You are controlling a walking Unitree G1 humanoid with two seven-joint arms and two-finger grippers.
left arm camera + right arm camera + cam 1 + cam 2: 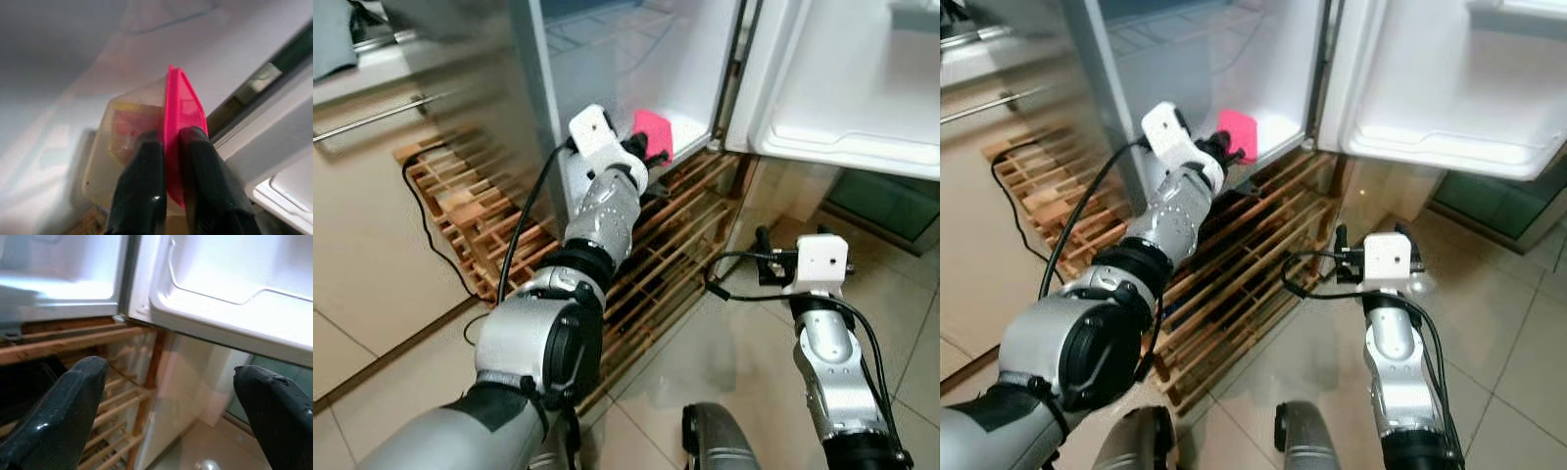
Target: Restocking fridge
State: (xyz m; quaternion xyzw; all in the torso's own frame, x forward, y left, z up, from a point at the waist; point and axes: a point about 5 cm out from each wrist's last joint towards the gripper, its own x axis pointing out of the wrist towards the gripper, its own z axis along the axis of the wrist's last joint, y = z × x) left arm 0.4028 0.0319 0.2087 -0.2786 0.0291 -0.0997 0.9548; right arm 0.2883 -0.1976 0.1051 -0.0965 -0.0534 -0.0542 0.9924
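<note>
My left gripper (653, 157) reaches into the bottom of the open fridge (636, 59) and is shut on a clear food container with a pink lid (653, 133). In the left wrist view the two black fingers (142, 191) pinch the pink lid's (178, 127) edge, with the clear tub (122, 147) behind it over the fridge floor. My right gripper (762, 257) hangs lower right, open and holding nothing, below the open fridge door (842, 78). Its fingers (73, 406) stand wide apart in the right wrist view.
The fridge stands on a wooden slatted pallet (489, 215). A black cable (426, 220) runs across the pallet and tile floor on the left. A drawer front with a metal handle (372, 117) is at the far left. The door shelf (1440, 147) overhangs the right arm.
</note>
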